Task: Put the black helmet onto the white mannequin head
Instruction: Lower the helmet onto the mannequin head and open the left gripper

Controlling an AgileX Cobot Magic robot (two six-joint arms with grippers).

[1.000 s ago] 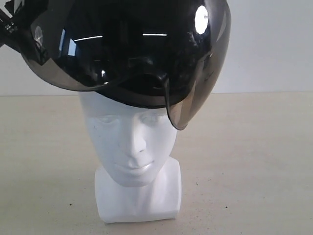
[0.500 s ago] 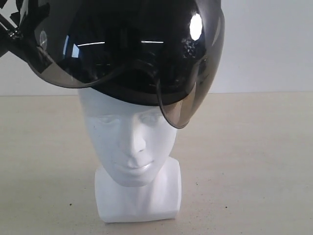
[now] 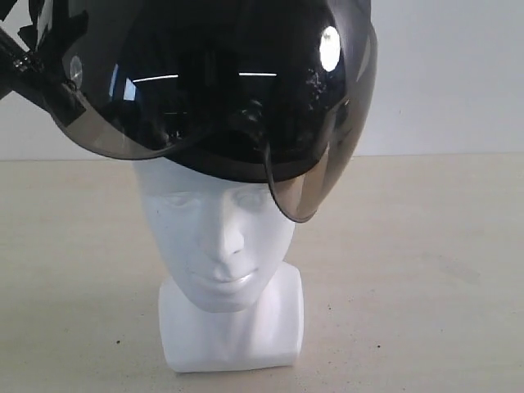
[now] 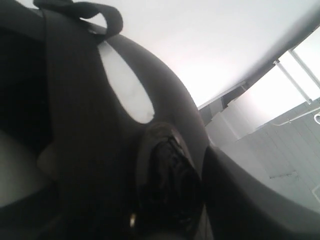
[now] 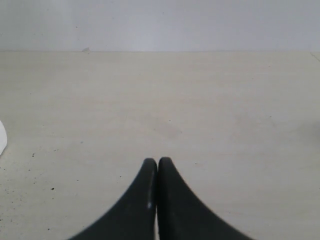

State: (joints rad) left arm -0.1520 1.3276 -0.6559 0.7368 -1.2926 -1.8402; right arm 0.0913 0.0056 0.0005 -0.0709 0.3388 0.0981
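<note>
The pale worktop (image 3: 426, 270) runs back to a plain white wall (image 3: 458, 74) and carries only the task's things and a few dark specks (image 5: 34, 155).

The black helmet (image 3: 213, 90) fills the top of the exterior view. It sits over the crown of the white mannequin head (image 3: 221, 237), hiding it down to the brow. It is tilted, lower on the right of that view, where a lobe of the smoky visor (image 3: 304, 192) hangs across the temple. Whether the shell rests on the crown cannot be told.

The head stands upright on its blocky base, its face uncovered.

Dark arm hardware (image 3: 23, 67) meets the helmet's left edge. The left wrist view is filled by a black strap (image 4: 75, 100) and lining, so the left hand's grip cannot be told.

The right hand (image 5: 158, 167) hangs over bare worktop, fingers pressed together on nothing.
</note>
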